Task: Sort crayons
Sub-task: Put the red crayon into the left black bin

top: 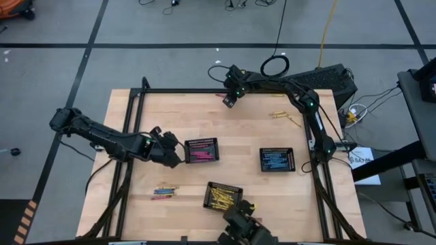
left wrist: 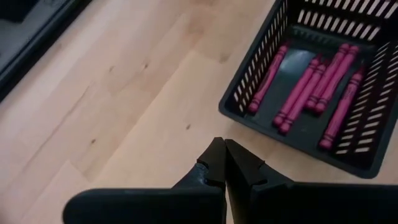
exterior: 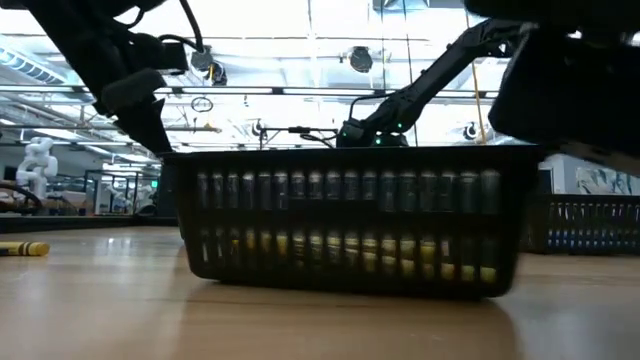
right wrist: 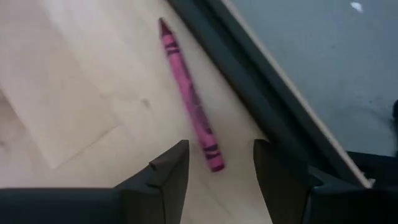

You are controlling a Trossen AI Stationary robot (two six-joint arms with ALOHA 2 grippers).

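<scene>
3 trays (top: 201,150) sit on the table (top: 245,122), each already holding crayons of 1 colour: pink in the tray just beside the left end effector (top: 167,151), blue in the tray (top: 277,160) nearer the right side, yellow in the tray (top: 223,196) at the near edge. Sorting appears well advanced but not complete.

Remaining work, judged from the high view:
- 1 pink crayon (right wrist: 188,94) lies loose at the far edge of the table, close to the frame rail.
- A small group of yellow crayons (top: 283,117) lies loose near the far right.
- A mixed cluster (top: 163,192) lies near the left front, well apart from the trays.

Left end effector: fingers pressed together, holding nothing, poised over bare table just beside the pink tray.

Right end effector (right wrist: 217,165): fingers spread, straddling the near end of the pink crayon, not yet gripping it.

No brand, label or writing can be read on the crayons or trays.
</scene>
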